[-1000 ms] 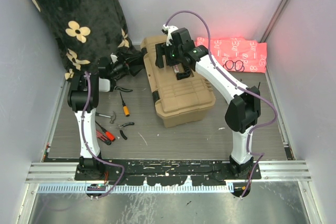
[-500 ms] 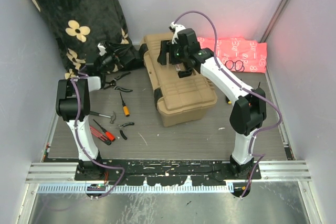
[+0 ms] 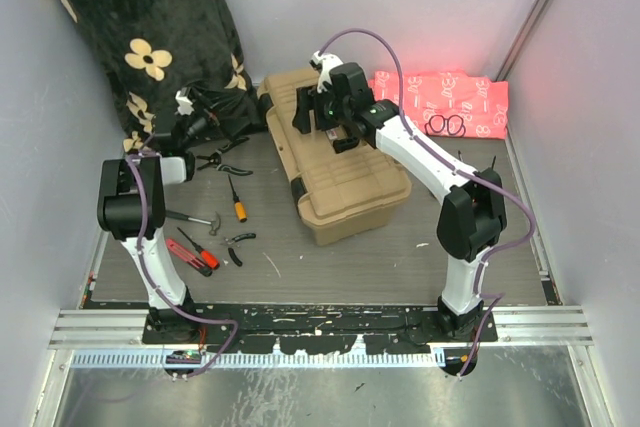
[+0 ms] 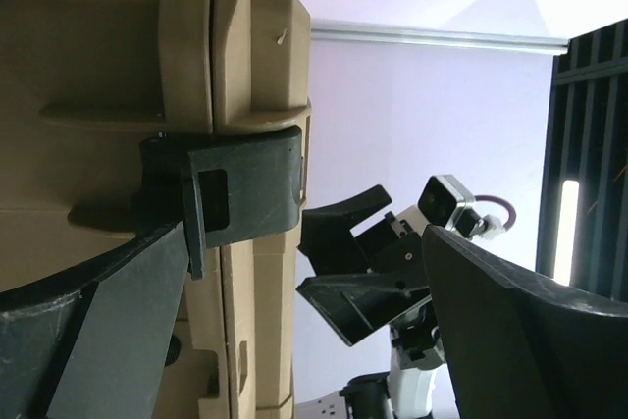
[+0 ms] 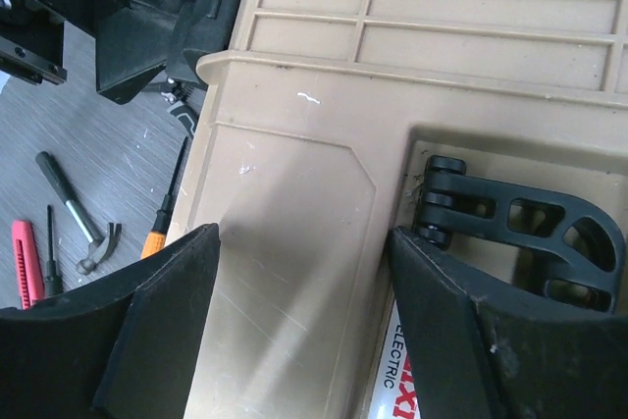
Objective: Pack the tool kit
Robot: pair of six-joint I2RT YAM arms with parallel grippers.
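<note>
Latches showed from overhead and from the left wrist. The toolbox (image 4: 245, 66), its tan lid shut, filled the 9 o'clock half of that view, with one black latch (image 4: 231, 188) just above the nearer finger of the left gripper (image 4: 306, 233). Its jaws stood wide apart and held nothing; whether that finger touched the latch could not be told. From overhead the box lay skewed mid-table, and the left gripper was a dark tangle at its 10 o'clock corner, hard to separate from the black floral blanket (image 3: 140, 27).

The right wrist gave the lid's raised ribs, its scuffed plastic and the black looped handle (image 5: 530, 233) folded into its recess, partly cut off by a finger. The right gripper (image 5: 302, 237) hovered over the lid, jaws apart and empty.

At the box's 8 o'clock lay a hammer (image 3: 203, 219), an orange-handled screwdriver (image 3: 239, 209) and red-handled tools (image 3: 198, 257). A pink cloth (image 3: 450, 97) lay at 2 o'clock.
</note>
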